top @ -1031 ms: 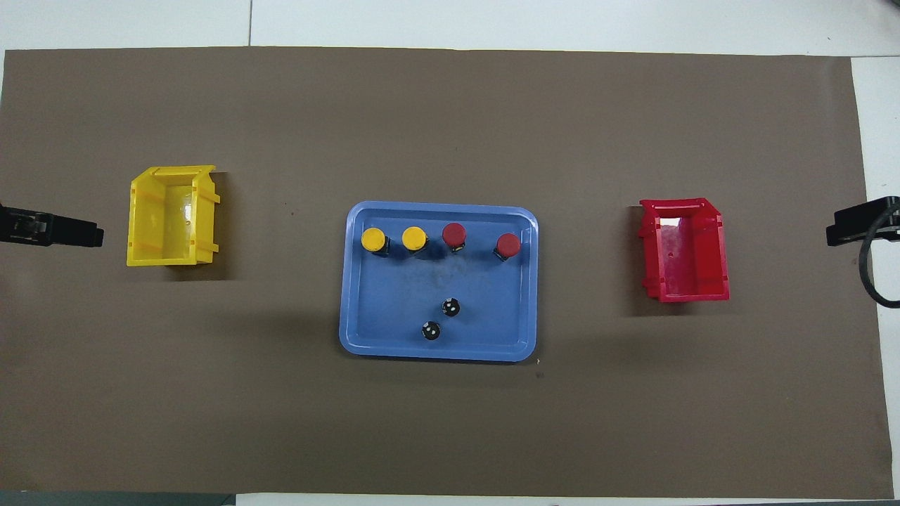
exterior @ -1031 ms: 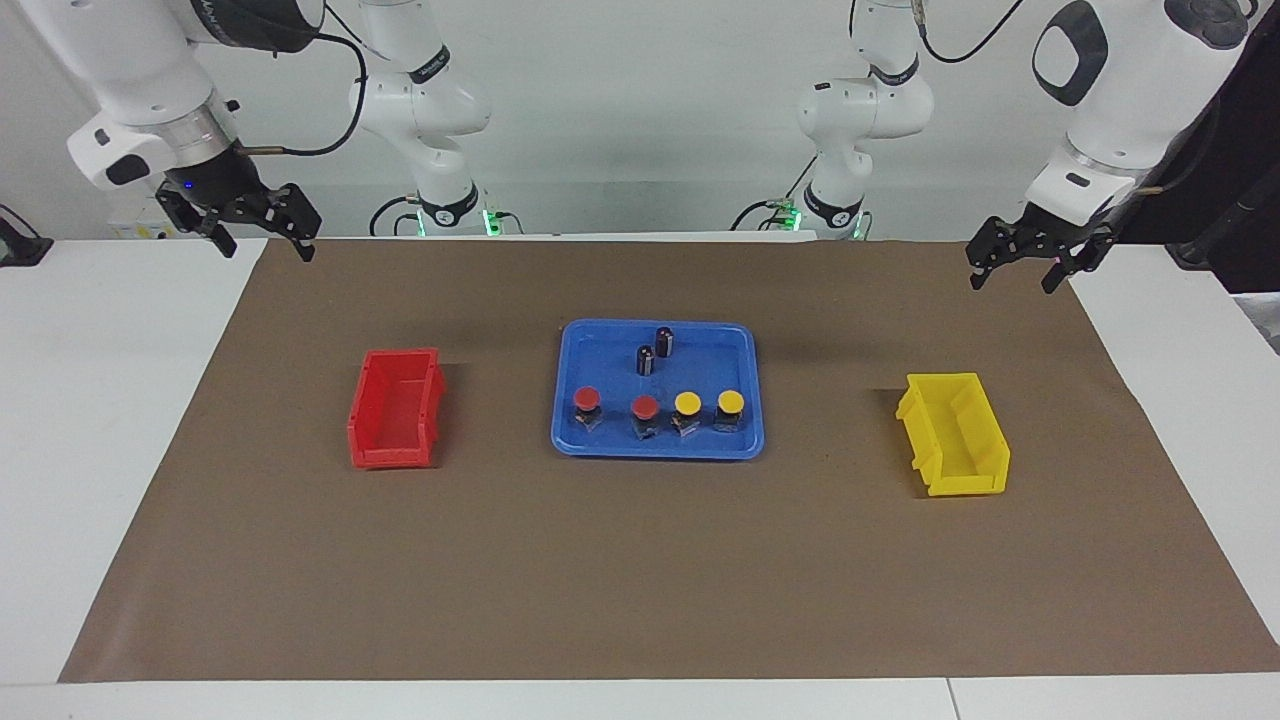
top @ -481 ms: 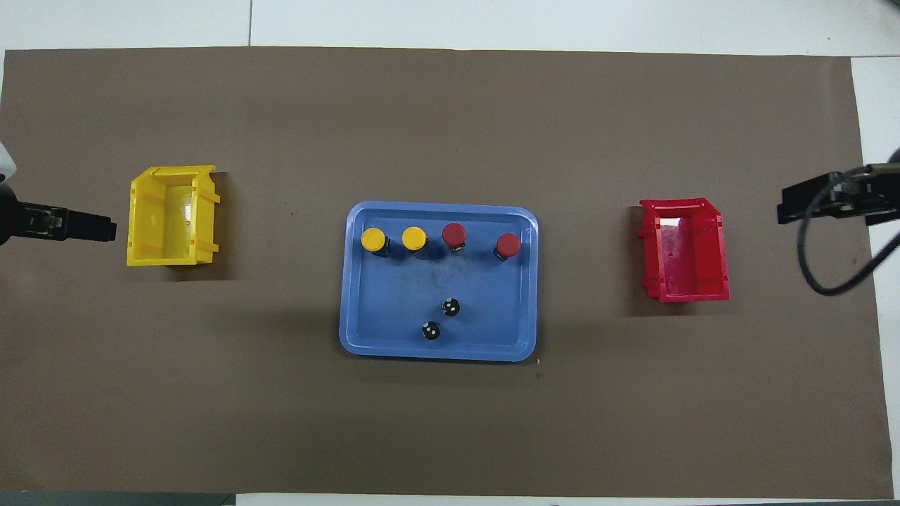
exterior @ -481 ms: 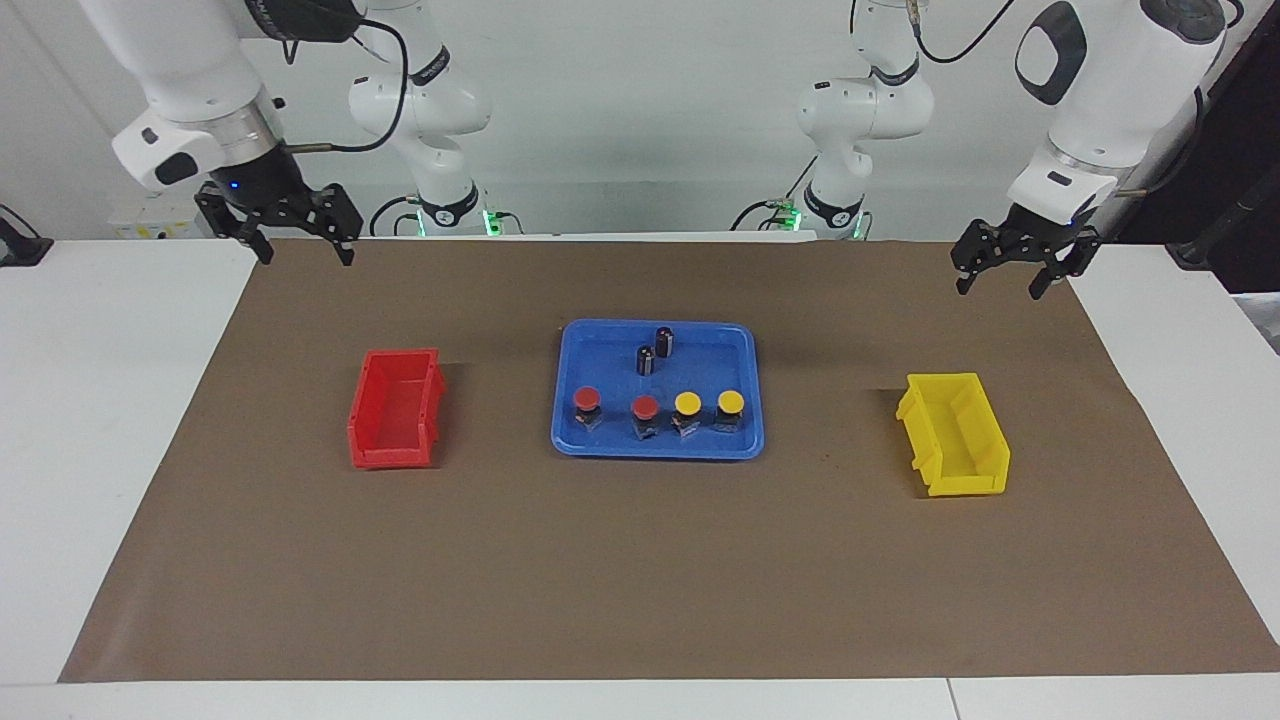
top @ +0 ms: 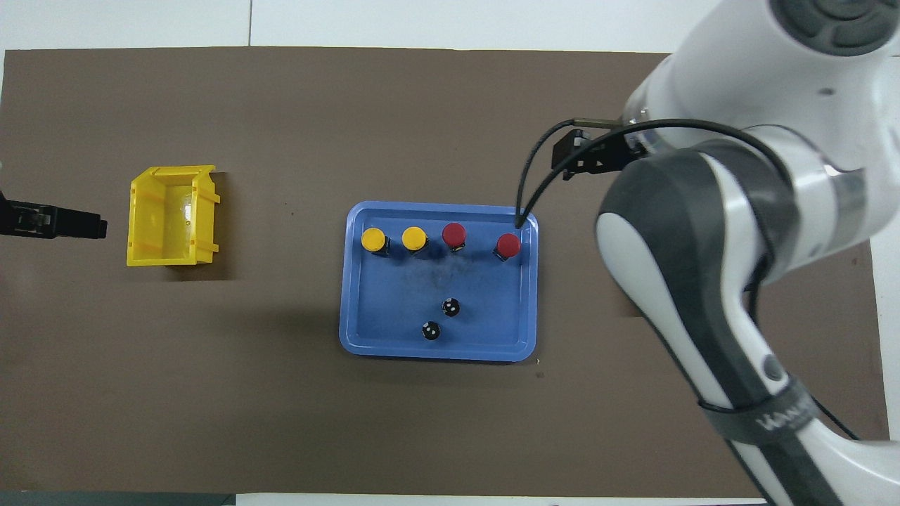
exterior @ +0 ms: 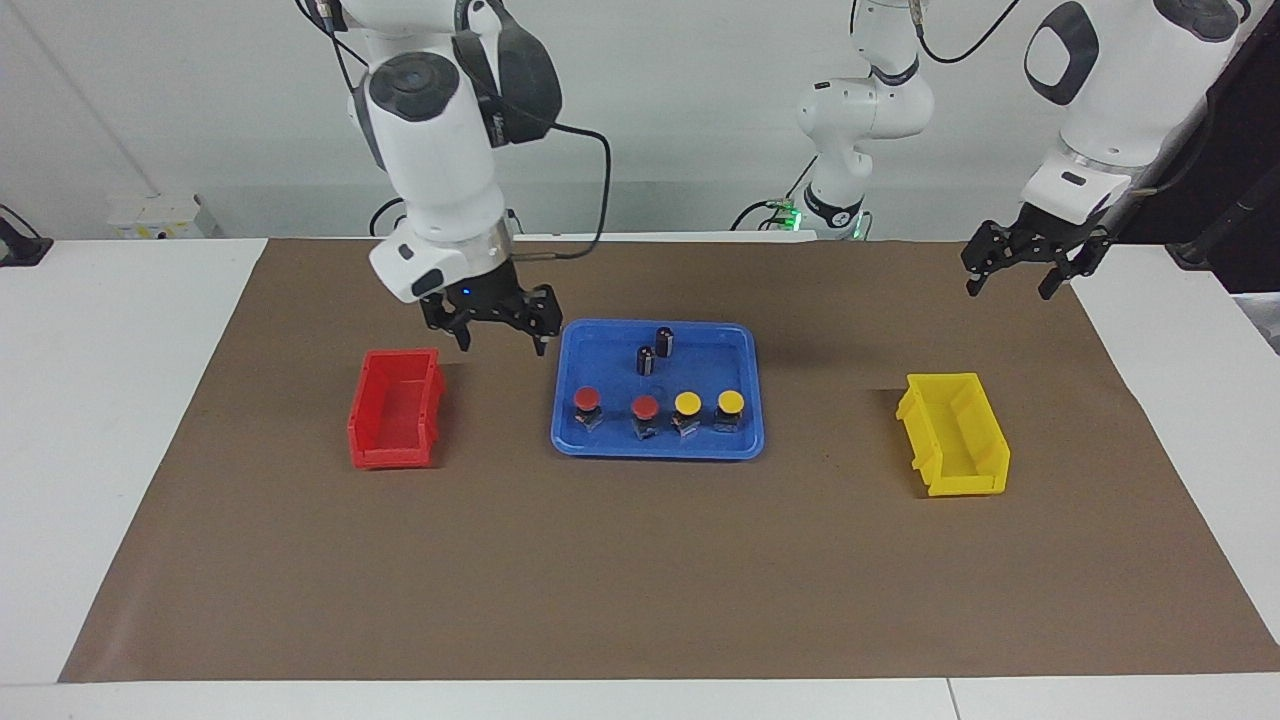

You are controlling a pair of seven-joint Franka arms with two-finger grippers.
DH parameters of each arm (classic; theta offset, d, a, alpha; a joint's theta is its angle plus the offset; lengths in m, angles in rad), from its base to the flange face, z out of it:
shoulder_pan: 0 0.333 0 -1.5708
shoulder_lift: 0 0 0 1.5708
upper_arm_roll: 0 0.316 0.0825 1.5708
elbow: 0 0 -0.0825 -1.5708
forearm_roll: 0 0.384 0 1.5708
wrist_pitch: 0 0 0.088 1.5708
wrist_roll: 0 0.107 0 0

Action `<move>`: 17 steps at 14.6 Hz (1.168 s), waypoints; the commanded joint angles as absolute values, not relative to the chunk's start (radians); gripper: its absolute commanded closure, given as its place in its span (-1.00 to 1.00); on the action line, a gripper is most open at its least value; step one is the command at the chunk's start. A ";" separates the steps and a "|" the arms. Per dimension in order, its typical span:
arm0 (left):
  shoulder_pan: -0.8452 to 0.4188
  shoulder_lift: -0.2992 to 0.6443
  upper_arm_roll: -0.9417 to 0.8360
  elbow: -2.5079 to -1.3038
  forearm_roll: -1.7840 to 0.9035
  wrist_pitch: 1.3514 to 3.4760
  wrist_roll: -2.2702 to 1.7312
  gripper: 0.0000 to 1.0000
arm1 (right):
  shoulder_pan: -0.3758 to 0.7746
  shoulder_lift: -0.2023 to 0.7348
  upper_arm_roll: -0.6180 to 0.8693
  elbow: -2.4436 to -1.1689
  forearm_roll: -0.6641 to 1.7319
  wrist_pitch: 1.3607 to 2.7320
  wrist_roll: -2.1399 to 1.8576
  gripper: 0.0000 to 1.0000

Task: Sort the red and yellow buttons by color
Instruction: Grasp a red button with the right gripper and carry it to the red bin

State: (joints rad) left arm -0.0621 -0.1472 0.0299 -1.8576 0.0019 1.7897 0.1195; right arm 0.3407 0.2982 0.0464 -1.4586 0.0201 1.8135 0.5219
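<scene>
Two red buttons (exterior: 587,400) (exterior: 645,407) and two yellow buttons (exterior: 687,403) (exterior: 731,402) stand in a row in the blue tray (exterior: 657,452), along the edge farthest from the robots. From overhead the row reads yellow (top: 373,239) (top: 415,239), then red (top: 453,233) (top: 508,244). My right gripper (exterior: 502,346) hangs open and holds nothing, over the brown mat between the red bin (exterior: 395,408) and the tray. My left gripper (exterior: 1008,290) waits open over the mat's end, near the yellow bin (exterior: 955,435).
Two dark capless cylinders (exterior: 664,342) (exterior: 646,360) stand in the tray nearer the robots. The yellow bin (top: 169,218) has nothing in it. In the overhead view the right arm covers the red bin. A brown mat (exterior: 640,580) covers the table.
The right arm swung in from its end of the table to the gap between the red bin and the tray. The left gripper only shifted slightly. The buttons have not moved.
</scene>
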 commanded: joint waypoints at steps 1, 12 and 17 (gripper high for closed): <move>-0.055 -0.163 0.029 -1.879 -0.011 1.805 0.115 -1.00 | 0.357 0.284 0.044 -1.630 0.029 1.984 0.552 -1.00; -0.055 -0.163 0.029 -1.879 -0.009 1.805 0.117 -1.00 | 0.434 0.348 0.044 -1.807 0.023 2.189 0.561 -0.64; -0.069 -0.166 0.020 -1.875 -0.009 1.730 0.112 -1.00 | 0.436 0.341 0.044 -1.838 0.023 2.189 0.560 -0.47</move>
State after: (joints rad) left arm -0.0663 -0.1472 0.0153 -1.8586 0.0019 1.7448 0.1194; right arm 0.4363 0.3642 0.0457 -1.7965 0.0200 2.1664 0.5485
